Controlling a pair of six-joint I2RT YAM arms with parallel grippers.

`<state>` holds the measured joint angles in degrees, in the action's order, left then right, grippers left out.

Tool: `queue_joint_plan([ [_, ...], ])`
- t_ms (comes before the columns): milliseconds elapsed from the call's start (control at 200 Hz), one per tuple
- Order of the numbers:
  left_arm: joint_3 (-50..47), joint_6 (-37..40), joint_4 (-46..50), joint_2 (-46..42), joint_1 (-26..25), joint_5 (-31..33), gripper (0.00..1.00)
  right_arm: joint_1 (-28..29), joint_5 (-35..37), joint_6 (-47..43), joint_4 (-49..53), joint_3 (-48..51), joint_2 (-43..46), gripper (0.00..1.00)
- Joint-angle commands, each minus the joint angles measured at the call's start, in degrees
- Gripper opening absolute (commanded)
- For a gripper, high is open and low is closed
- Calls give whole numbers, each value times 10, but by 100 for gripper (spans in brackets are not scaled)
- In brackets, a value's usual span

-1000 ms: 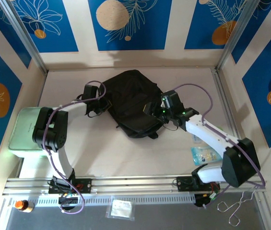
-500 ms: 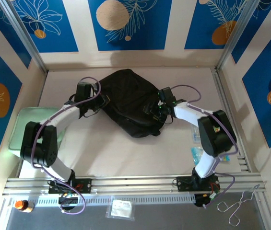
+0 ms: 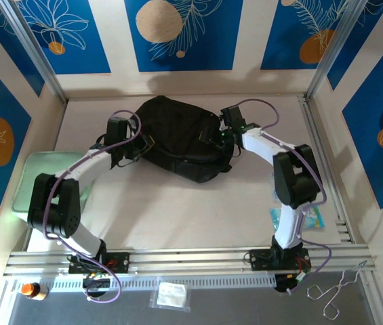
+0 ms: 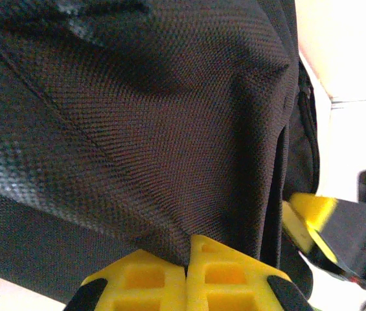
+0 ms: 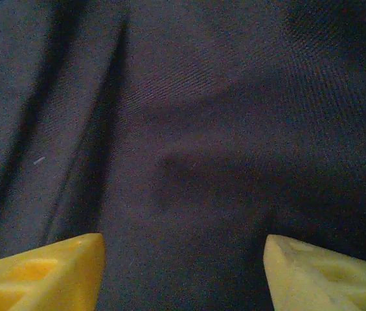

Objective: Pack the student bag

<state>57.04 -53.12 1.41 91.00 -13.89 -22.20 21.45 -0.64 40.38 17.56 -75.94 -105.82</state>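
Observation:
The student bag [image 3: 177,135] is a large black fabric backpack lying at the back middle of the table. My left gripper [image 3: 144,145] is at its left side. In the left wrist view the yellow jaws [image 4: 187,259] are shut, with a fold of the bag's woven fabric [image 4: 137,116] pinched at their tips. My right gripper [image 3: 217,141] is against the bag's right side. In the right wrist view it [image 5: 183,265] stands open, its yellow fingertips [image 5: 46,269] wide apart with dark bag cloth [image 5: 189,129] close in front of them. One right finger [image 4: 306,217] shows past the bag's edge in the left wrist view.
A pale green tray [image 3: 35,179] sits at the table's left edge. A clear plastic packet [image 3: 283,218] lies by the right arm's base. Below the rail are a small bag [image 3: 171,296], an orange-capped bottle [image 3: 32,290] and wire tongs [image 3: 337,288].
The right arm has reached farther back. The bag has shifted back and turned, with the left gripper still on it. The right gripper moved back along the bag's right side.

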Motion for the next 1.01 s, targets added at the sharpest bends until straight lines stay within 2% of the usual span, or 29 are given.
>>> queue_joint_plan([
  [0, 4, -7, -38, 12, -5, -37, 0, 18, 47, -28, 74, 15, 91, 68],
  [145, 3, -9, -46, 16, -7, -34, 0, 75, 96, -17, 161, 7, 131, 68],
  [260, 2, -11, -51, 19, -8, -33, 0, 138, 142, 26, 207, -9, 130, 67],
  [360, 1, -11, -54, 21, -9, -33, 0, 189, 175, 75, 213, -12, 122, 67],
  [475, 1, -12, -55, 22, -9, -33, 0, 229, 174, 122, 190, -20, 99, 67],
  [580, 1, -14, -57, 20, -9, -34, 0, 248, 175, 149, 190, -49, 65, 65],
  [715, 2, -14, -58, 18, -9, -36, 0, 267, 212, 171, 204, -86, 30, 65],
  [850, 2, -11, -56, 15, -9, -34, 0, 263, 218, 199, 249, -132, -11, 63],
  [1000, 1, -10, -55, 16, -9, -34, 0, 258, 207, 199, 251, -154, -32, 63],
])
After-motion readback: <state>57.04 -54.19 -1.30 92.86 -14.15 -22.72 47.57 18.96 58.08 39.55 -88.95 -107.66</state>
